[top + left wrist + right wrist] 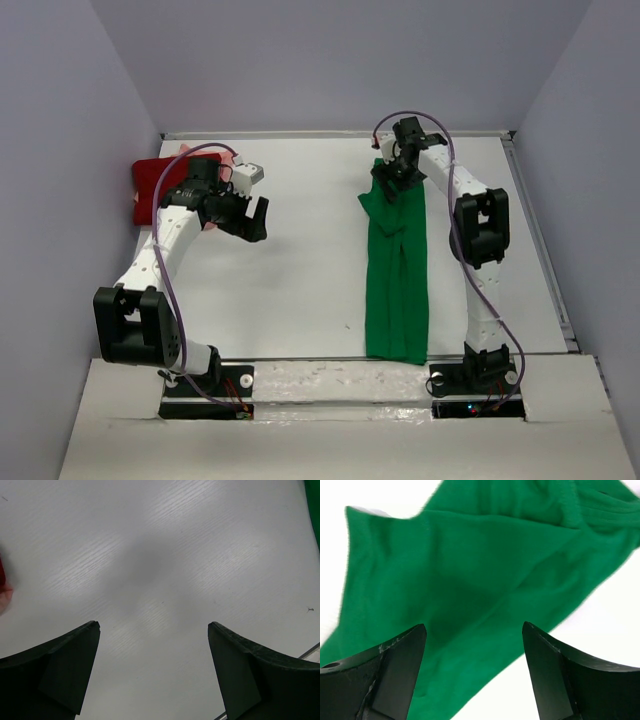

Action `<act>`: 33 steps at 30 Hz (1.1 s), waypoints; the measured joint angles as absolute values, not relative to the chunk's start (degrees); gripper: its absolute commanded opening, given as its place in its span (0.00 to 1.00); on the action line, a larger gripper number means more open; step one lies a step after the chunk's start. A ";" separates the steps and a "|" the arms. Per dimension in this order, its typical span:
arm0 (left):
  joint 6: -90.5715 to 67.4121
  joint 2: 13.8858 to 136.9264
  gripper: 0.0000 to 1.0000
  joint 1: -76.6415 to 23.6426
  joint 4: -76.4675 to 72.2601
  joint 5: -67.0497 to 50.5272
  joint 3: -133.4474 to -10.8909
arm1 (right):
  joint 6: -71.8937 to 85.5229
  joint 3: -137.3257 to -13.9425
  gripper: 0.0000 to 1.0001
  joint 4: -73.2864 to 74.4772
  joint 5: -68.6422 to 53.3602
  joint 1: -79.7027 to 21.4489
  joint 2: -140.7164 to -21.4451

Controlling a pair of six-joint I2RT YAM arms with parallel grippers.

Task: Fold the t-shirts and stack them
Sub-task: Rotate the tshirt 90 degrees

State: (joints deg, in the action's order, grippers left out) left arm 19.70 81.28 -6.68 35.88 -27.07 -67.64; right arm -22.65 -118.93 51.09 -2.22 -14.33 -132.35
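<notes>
The green shirt (pixel 396 290) is lying as a long, narrow band on the white table (pixel 300 300), so the work appears to be partway through folding this first shirt: the lengthwise fold looks done and the crosswise fold is not yet made. The right claw (pixel 393 178) is hovering over the far end of the green shirt, where the cloth is bunching and narrowing. In the wrist view, the right claw (pixel 474 630) is standing open, its dark fingers (pixel 395 665) spread with nothing clamped between them and the cloth lying below. The left claw (pixel 252 218) is hanging well to the left of the green shirt, also wide open and empty over bare tabletop. Farther left of the green shirt, the dark red shirt (pixel 150 185) is sitting as a compact folded pad, with the pink shirt (pixel 228 158) peeking out beside it, mostly hidden by the arm. The next move probably calls for pinching the far hem through all its layers and carrying it toward the near end. The green shirt is soft, matte knit, showing a ribbed seam and gentle creases, so it is likely to sag and slide.
</notes>
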 measured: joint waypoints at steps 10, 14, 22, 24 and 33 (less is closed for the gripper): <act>20.03 81.28 0.99 -6.70 35.86 -26.79 -67.64 | -22.00 -114.26 0.78 52.01 -8.40 -14.59 -132.92; 20.08 81.43 0.99 -6.72 35.86 -26.68 -67.64 | -22.06 -113.93 0.78 51.99 -9.15 -14.59 -133.62; 20.32 84.84 0.99 -7.94 36.53 -25.87 -68.99 | -22.50 -124.73 0.80 58.92 -10.50 -14.59 -139.46; 20.40 86.04 0.99 -8.19 36.69 -25.82 -69.97 | -22.72 -130.32 0.80 61.30 -11.20 -14.59 -142.50; 20.45 90.98 0.99 -8.86 36.82 -24.93 -74.11 | -24.10 -143.37 0.93 61.89 -12.67 -15.55 -149.62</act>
